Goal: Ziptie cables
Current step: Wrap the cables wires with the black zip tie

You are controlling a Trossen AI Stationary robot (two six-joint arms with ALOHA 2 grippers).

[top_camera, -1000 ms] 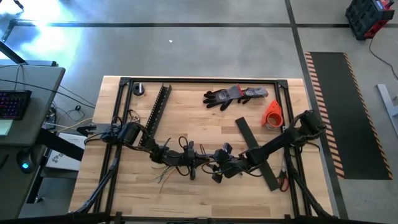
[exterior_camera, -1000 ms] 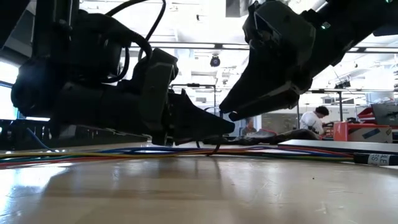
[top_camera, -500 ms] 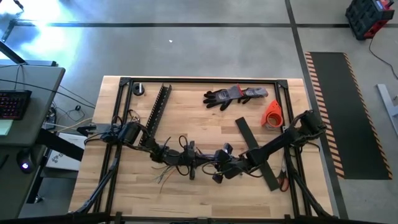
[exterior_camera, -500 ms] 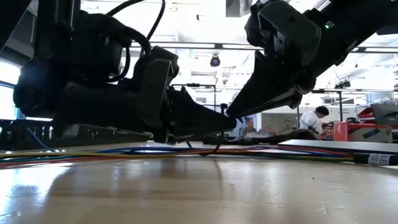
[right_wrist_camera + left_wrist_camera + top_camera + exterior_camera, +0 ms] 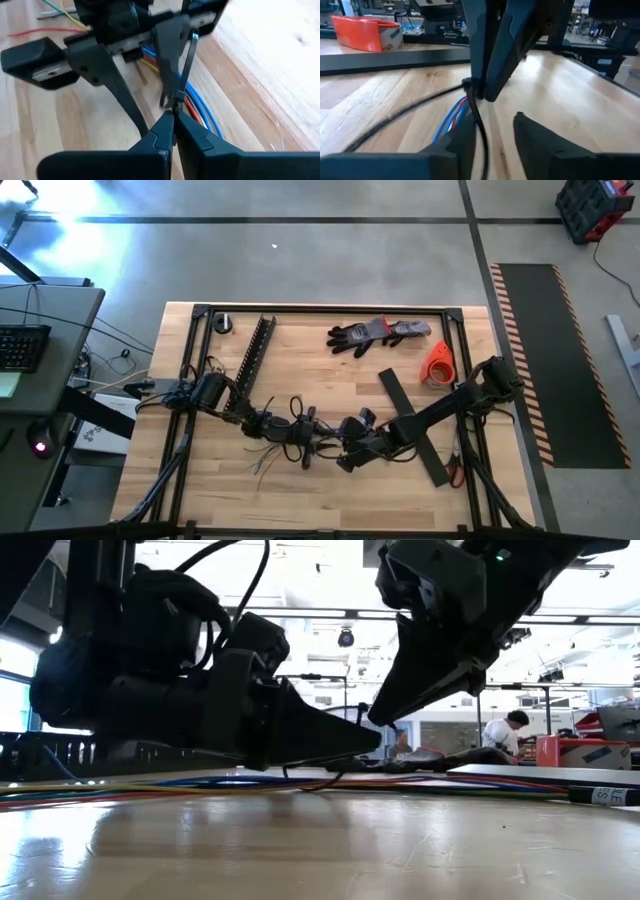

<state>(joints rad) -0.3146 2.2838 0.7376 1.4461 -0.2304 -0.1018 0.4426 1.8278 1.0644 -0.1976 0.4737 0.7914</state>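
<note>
Both arms are down in the middle of the tabletop (image 5: pixel 330 380), right over the cables (image 5: pixel 199 106), which lie flat on the wood in a thin bundle of blue, red and yellow strands. A black ziptie (image 5: pixel 186 59) is looped around them.

The right gripper (image 5: pixel 172 121) has its jaws pinched together on the ziptie at the point where its strap meets the little head. The left gripper (image 5: pixel 492 132) sits just across from it with its jaws apart, the ziptie's tail (image 5: pixel 480 127) running down between them but nothing clamped yet as far as I can tell.

So my read is we're mid-cinch: loop is on, not pulled tight. To do this bit well I'd keep the right grip firm near the head so it acts as an anchor, then have the left close on the tail and pull straight along the strap's line, not sideways, or the loop twists and skips strands. Also worth checking that the loose strands (image 5: pixel 262 463) fanned out at the left-hand end don't get left out.

The gloves (image 5: pixel 375 333), orange tape roll (image 5: pixel 437 365) and slotted bar (image 5: pixel 252 358) are well out of the way.
</note>
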